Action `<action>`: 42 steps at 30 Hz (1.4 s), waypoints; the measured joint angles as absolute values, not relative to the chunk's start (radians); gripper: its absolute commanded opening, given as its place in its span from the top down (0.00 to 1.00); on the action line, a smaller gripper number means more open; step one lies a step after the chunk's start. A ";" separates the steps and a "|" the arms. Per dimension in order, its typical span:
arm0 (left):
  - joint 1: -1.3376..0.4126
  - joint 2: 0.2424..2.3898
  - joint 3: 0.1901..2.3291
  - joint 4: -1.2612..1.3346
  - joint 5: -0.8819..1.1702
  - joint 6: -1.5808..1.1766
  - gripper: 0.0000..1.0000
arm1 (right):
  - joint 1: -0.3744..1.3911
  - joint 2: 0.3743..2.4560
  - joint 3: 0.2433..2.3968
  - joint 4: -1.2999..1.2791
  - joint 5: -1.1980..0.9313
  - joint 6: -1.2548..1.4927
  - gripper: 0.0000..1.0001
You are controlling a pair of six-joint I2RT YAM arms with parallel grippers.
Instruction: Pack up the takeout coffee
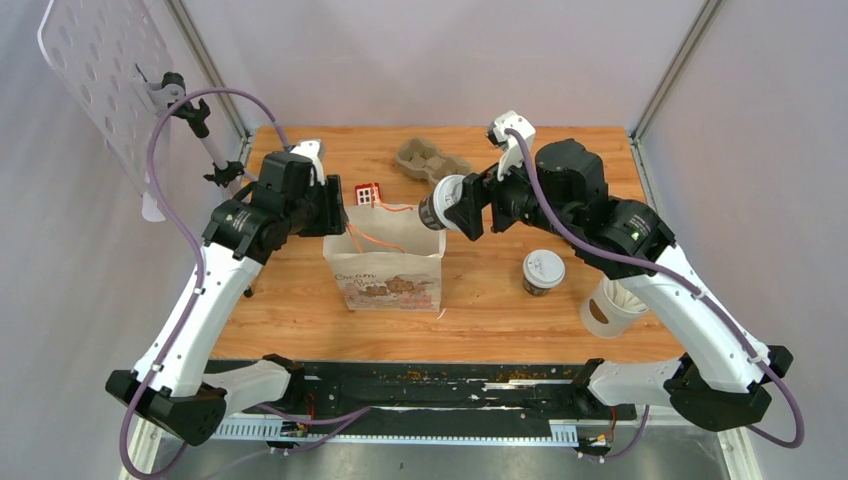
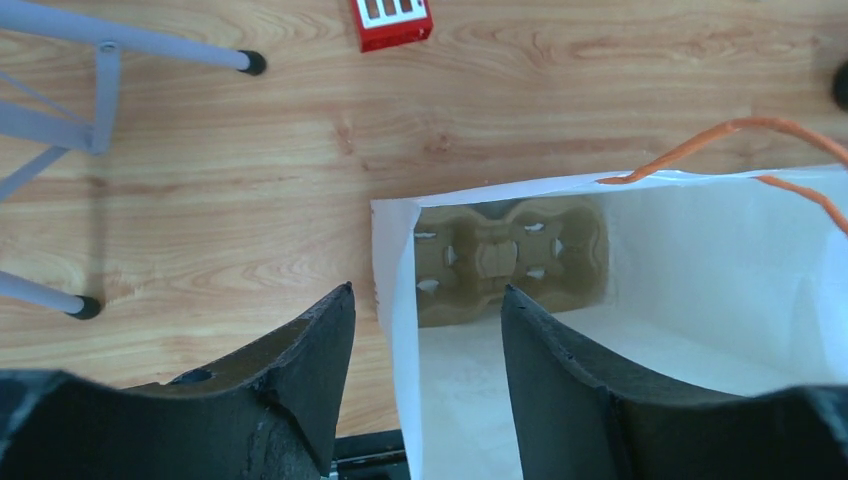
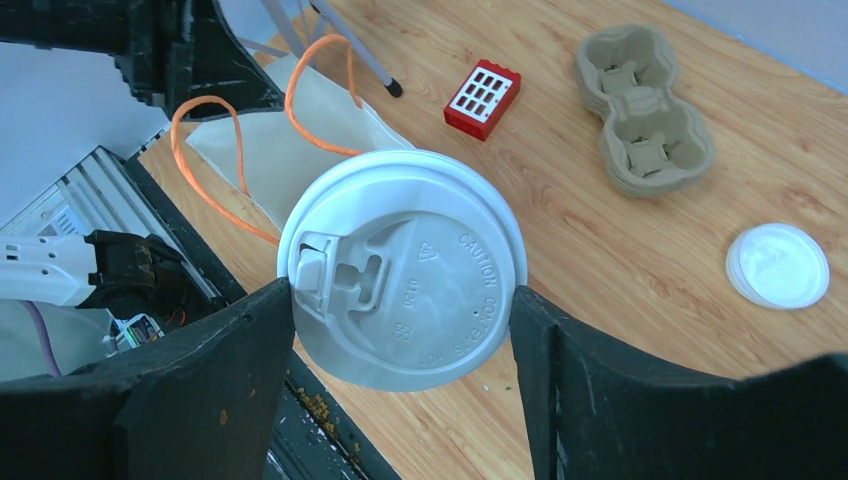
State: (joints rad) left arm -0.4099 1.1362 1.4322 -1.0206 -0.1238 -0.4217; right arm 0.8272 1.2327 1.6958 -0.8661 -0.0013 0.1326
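The right hand (image 3: 400, 295) grips a takeout coffee (image 1: 438, 211) sideways near the paper bag (image 1: 385, 275) mouth. The left hand (image 2: 428, 295) is fairly wide, its fingers straddling the bag's left wall.

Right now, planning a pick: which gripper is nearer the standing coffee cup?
Right. The right gripper, holding another cup, hangs left of the standing cup; the left gripper, beyond the bag.

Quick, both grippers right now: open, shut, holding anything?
Left gripper: open, one finger on either side of the paper bag wall.
Right gripper: shut on a takeout coffee cup.
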 measured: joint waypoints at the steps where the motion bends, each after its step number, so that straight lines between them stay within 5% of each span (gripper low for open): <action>1: -0.410 1.142 1.422 -1.015 -0.110 -0.420 0.44 | 0.831 1.233 1.689 -0.853 -0.008 0.128 0.32; 9: -0.410 1.155 1.374 -0.962 0.008 -0.397 0.88 | 0.858 1.254 1.615 -0.788 -0.047 0.086 0.32; 21: -0.410 1.137 1.286 -0.719 0.309 -0.437 0.94 | 0.888 1.257 1.580 -0.852 -0.038 -0.057 0.33; 25: -0.410 1.132 1.222 -0.597 0.403 -0.484 0.80 | 0.901 1.245 1.558 -0.882 -0.036 -0.123 0.33; 27: -0.410 1.132 1.204 -0.572 0.421 -0.500 0.56 | 0.907 1.244 1.549 -0.889 -0.034 -0.151 0.33; 29: -0.410 1.132 1.204 -0.570 0.425 -0.503 0.46 | 0.916 1.244 1.540 -0.891 -0.027 -0.174 0.33; 35: -0.410 1.133 1.296 -0.719 0.363 -0.486 0.29 | 0.990 1.243 1.500 -0.893 0.025 -0.231 0.33; 42: -0.410 1.122 1.349 -0.886 0.362 -0.445 0.22 | 1.116 1.227 1.451 -0.878 0.106 -0.250 0.33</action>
